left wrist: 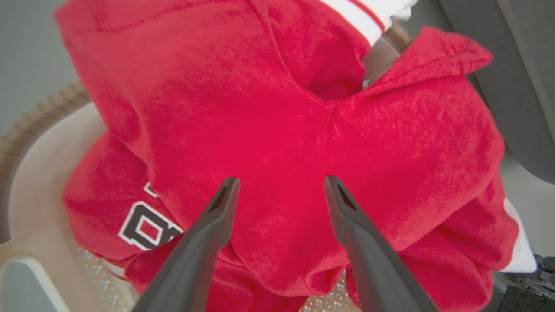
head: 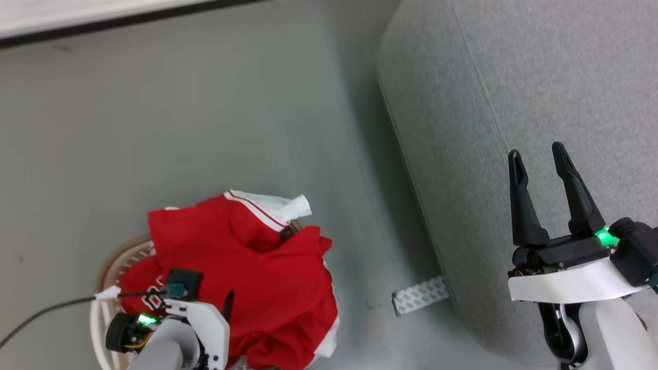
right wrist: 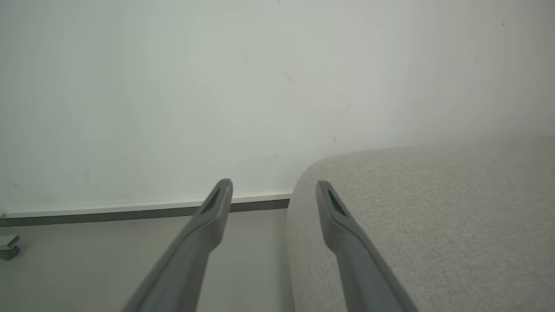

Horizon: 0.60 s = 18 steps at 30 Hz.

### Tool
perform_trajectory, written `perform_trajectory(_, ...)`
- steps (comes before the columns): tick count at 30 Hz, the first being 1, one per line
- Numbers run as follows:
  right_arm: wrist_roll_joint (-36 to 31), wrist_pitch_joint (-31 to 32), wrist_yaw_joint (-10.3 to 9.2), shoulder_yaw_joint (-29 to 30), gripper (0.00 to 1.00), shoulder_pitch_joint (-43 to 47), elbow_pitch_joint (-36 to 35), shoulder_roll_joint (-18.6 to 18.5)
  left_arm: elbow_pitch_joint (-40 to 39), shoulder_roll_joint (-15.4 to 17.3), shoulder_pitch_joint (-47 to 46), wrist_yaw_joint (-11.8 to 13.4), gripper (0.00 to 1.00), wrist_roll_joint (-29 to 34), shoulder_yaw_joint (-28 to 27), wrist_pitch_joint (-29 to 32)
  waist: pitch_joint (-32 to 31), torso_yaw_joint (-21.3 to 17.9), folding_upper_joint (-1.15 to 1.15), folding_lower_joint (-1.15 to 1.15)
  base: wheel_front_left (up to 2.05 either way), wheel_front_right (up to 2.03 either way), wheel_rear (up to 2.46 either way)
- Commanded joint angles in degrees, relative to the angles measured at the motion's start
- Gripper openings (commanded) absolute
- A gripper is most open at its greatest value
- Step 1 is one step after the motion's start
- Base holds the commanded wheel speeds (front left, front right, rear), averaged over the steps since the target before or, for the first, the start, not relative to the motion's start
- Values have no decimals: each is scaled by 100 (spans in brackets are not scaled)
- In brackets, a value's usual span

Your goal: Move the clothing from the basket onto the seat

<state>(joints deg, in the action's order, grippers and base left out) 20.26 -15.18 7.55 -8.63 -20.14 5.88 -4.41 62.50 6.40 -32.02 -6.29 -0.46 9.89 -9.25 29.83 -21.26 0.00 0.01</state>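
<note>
Left gripper [left wrist: 281,180] is closest in the left wrist view: fingers spread, nothing pinched, tips aimed at the middle of the red sports top [head: 267,272]. I can't tell if the tips touch the cloth yet.

Top location: heaped in the laundry basket [left wrist: 39,182], lower left of the head view. It overflows, with a white sleeve end and a red fold draped past the brown rim on the frame-right side. I can't see whether anything else lies under it.

Right gripper [head: 536,150] is also spread and empty, hanging over the grey seat [head: 514,77] at right of frame, well apart from the basket.

My read: pre-grasp, no transfer done.

Risks as I judge them:
- Shallow pinch catches one layer only, so the top slides out mid-lift.
- Draped folds snag the rim, so the light basket lifts or tips with the cloth.
- Low carry lets the sleeves trail on the floor between basket and seat.
- Fingers driven too deep could jam in the basket holes.
</note>
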Motion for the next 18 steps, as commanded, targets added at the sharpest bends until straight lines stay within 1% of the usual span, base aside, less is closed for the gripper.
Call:
perform_trajectory(1, 36, 4, -12, 22, 100, -92, -26, 20, 214, 52, -160, -24, 100, 16, 36, 148, 320, -200, 0, -1, 0, 0, 0)
perform_trajectory(5, 44, 4, -12, -30, 100, -197, -62, 50, 711, 171, -498, -50, 100, 74, 161, 572, 630, -316, 0, -1, 0, 0, 0)
perform_trajectory(11, 10, 4, -12, -149, 100, -293, -110, 70, 996, 430, -846, 269, 100, 23, 118, 1089, 1096, -479, 0, -1, 0, 0, 0)
perform_trajectory(15, 65, 4, -12, -150, 100, -326, -75, 78, 1062, 540, -990, 253, 100, 71, 203, 1383, 1346, -580, 0, -1, 0, 0, 0)
perform_trajectory(18, 96, 4, -12, -190, 100, -371, -80, 100, 1087, 582, -1057, 321, 100, 90, 250, 1598, 1493, -641, 0, -1, 0, 0, 0)
